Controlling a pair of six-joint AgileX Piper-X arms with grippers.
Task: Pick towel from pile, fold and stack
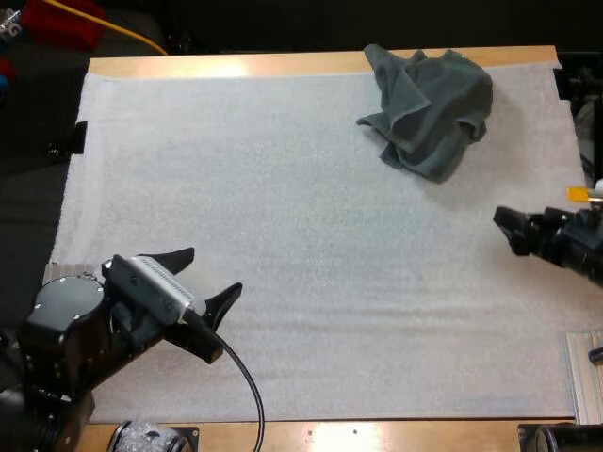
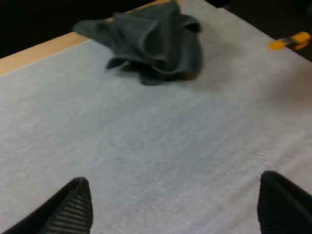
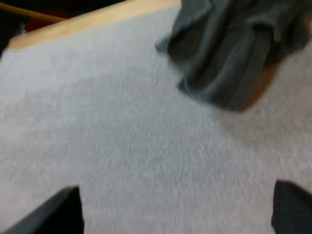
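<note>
High view: the crumpled towel (image 1: 429, 108) lies far right on the mat (image 1: 311, 235), reaching the tabletop's (image 1: 283, 64) far edge. The right jaws are nearer and should pinch a loose corner. Left wrist view: left jaws wide apart, empty, towel ahead on the mat. Right wrist view: right jaws agape, empty, towel close ahead.

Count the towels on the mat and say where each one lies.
1. The crumpled towel lies on the white mat, at its far right, near the far edge of the table. Another towel bundled inside its folds cannot be ruled out.
</note>
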